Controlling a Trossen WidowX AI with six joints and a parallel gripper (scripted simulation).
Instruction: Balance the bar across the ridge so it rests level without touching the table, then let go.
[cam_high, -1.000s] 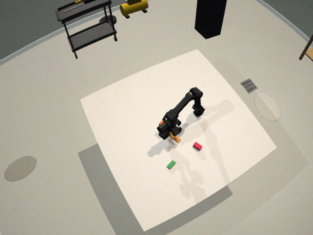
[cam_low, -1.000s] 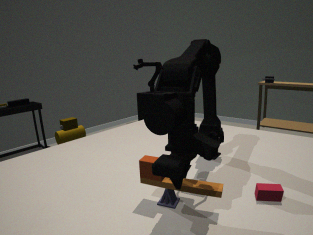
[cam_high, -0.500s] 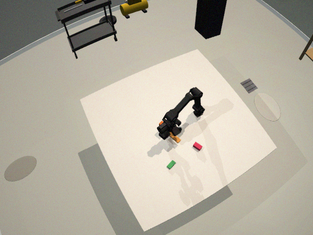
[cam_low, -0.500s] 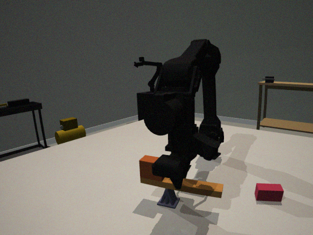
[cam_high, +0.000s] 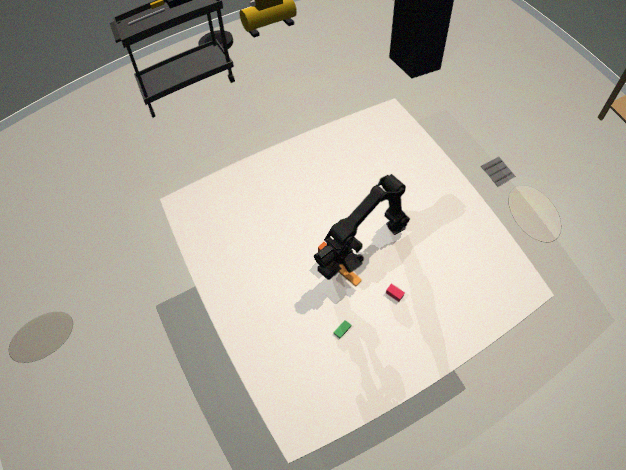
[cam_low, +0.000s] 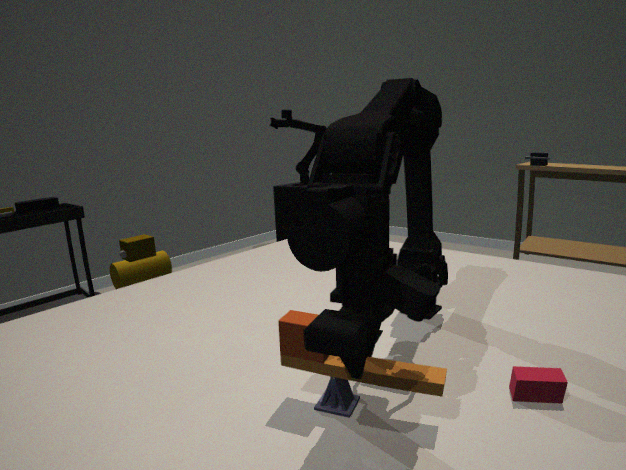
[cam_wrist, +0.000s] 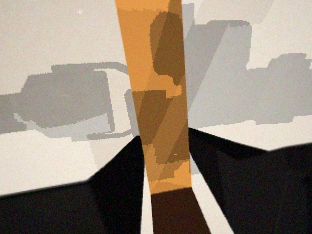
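An orange bar (cam_high: 350, 276) (cam_low: 422, 376) (cam_wrist: 157, 60) with a darker red-orange block (cam_high: 322, 246) (cam_low: 297, 337) on one end is off the table. My gripper (cam_low: 353, 365) (cam_wrist: 163, 137) is shut on the bar near its middle, beside the block. In the exterior view the bar lies over a small blue-grey ridge (cam_low: 337, 398), which stands on the table (cam_high: 262, 202) (cam_low: 202, 354). The ridge's top is hidden behind the bar, so I cannot tell whether they touch. The bar looks roughly level.
A red block (cam_high: 394, 292) (cam_low: 538, 385) lies on the table off the bar's plain end. A green block (cam_high: 342, 329) lies farther out in the top view. The arm's base (cam_high: 397, 223) stands behind the gripper. A black cart and a yellow tank are off the table.
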